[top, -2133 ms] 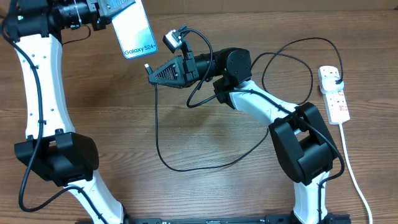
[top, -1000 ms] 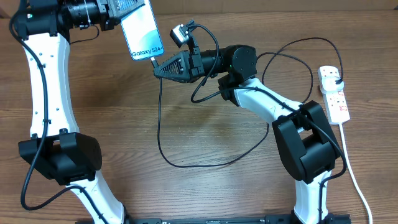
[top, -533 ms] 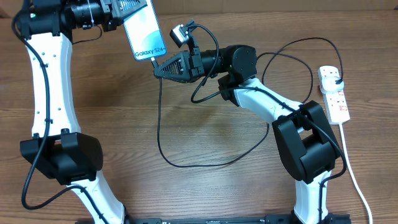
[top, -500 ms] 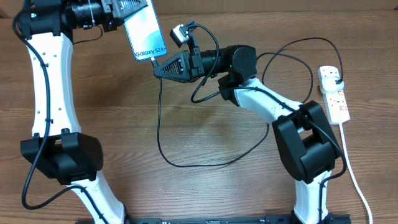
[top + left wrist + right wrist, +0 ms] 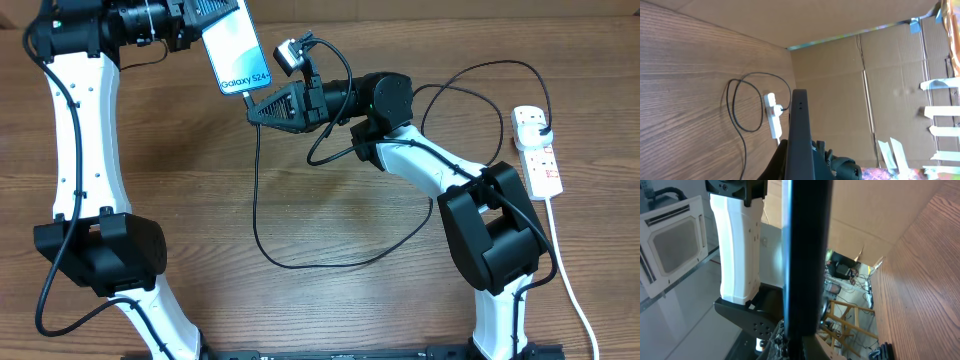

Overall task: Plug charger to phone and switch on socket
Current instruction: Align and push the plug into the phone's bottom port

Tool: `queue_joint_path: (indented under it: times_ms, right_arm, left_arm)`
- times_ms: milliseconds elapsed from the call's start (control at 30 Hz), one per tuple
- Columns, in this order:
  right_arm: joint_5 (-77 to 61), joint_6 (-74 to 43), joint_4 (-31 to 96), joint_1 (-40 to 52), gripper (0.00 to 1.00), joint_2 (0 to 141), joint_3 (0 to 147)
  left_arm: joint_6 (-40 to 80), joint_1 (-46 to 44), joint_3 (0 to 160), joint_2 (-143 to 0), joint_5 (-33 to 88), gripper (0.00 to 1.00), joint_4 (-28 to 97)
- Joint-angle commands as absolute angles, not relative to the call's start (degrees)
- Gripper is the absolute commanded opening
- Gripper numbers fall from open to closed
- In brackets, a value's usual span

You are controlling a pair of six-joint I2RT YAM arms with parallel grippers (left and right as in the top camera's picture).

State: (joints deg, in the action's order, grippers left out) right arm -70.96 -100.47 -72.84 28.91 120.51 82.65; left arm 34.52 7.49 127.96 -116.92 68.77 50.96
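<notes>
My left gripper is shut on the top end of the phone and holds it in the air at the back left, its cyan screen with "Galaxy S24+" facing up. My right gripper is shut on the connector end of the black charger cable, with its tip right at the phone's lower edge. The cable loops over the table to its plug head in the white socket strip at the far right. The left wrist view shows the phone edge-on, as does the right wrist view.
The strip's white cord runs down the right side towards the front edge. The cable's loop lies across the middle of the wooden table. Cardboard walls stand behind the table. The strip also shows in the left wrist view.
The left gripper has carried the phone to the right and down towards the right gripper. The right gripper first moved a little with the connector, then stayed still.
</notes>
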Motion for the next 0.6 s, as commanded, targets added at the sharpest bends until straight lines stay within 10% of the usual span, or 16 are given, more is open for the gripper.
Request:
queue_joint_path:
  times_ms: [0, 567]
  right_arm:
    - [-70.35, -100.22, -73.23, 28.75, 0.04, 120.14, 83.33]
    - [-70.37, -100.25, -73.28, 28.51, 0.04, 120.14, 83.33]
  left_arm:
    - [36.97, 7.53, 128.64, -116.79, 69.87, 0.04, 50.5]
    - [32.91, 7.62, 128.64, -116.79, 69.87, 0.04, 50.72]
